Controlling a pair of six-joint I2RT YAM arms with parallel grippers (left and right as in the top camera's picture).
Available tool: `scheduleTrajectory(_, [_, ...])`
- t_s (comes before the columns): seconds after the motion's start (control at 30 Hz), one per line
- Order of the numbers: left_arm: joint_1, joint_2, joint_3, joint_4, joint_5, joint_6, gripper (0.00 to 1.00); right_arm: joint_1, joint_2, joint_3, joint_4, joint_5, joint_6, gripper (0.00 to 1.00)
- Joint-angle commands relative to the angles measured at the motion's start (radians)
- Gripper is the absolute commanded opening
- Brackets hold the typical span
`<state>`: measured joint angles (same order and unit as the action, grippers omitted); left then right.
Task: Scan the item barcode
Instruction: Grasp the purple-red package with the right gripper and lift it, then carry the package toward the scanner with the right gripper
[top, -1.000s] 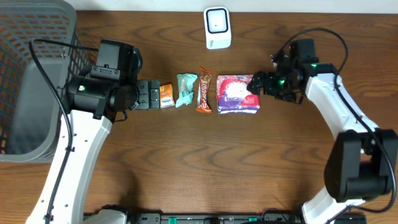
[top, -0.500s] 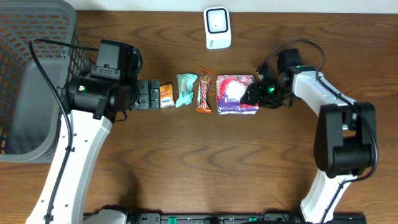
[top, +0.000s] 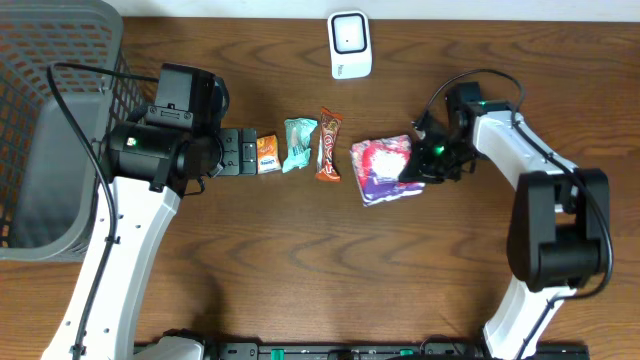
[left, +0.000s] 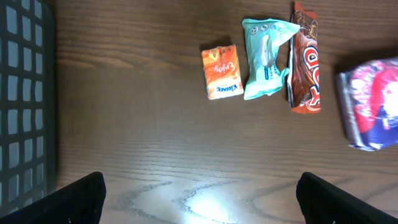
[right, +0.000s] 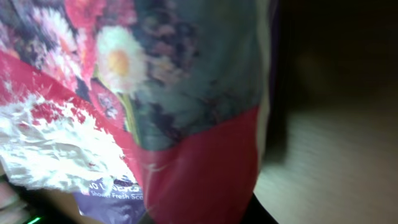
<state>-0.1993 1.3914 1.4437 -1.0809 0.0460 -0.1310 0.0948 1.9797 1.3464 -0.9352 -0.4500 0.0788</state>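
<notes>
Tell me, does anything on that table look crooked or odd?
The floral packet at the row's right end lies skewed, unlike the orange box, teal packet and brown bar, lined up straight. The right gripper is pinching its edge.

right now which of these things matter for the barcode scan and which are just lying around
In the job: flowery pack, tilted, its edge in the right gripper; white scanner.
Lying about for now: orange packet, teal wrapper, snack bar, grey basket.
</notes>
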Motion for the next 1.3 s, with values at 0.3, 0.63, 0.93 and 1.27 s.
scheduleTrajectory(0.3, [-0.001, -0.005, -0.002, -0.004, -0.009, -0.002, 0.98, 0.102, -0.403, 0.052, -0.134, 0.996, 0.278, 0.01])
scheduleTrajectory(0.63, [-0.001, -0.005, -0.002, -0.004, -0.009, -0.002, 0.98, 0.116, -0.332, -0.036, -0.121, 1.179, 0.332, 0.01])
scheduleTrajectory(0.93, [-0.001, -0.005, -0.002, -0.004, -0.009, -0.002, 0.98, 0.133, -0.168, -0.050, -0.066, 1.181, 0.317, 0.02])
scheduleTrajectory(1.27, [-0.001, -0.005, -0.002, -0.004, -0.009, -0.002, 0.98, 0.345, -0.098, -0.048, 0.058, 1.019, 0.317, 0.41])
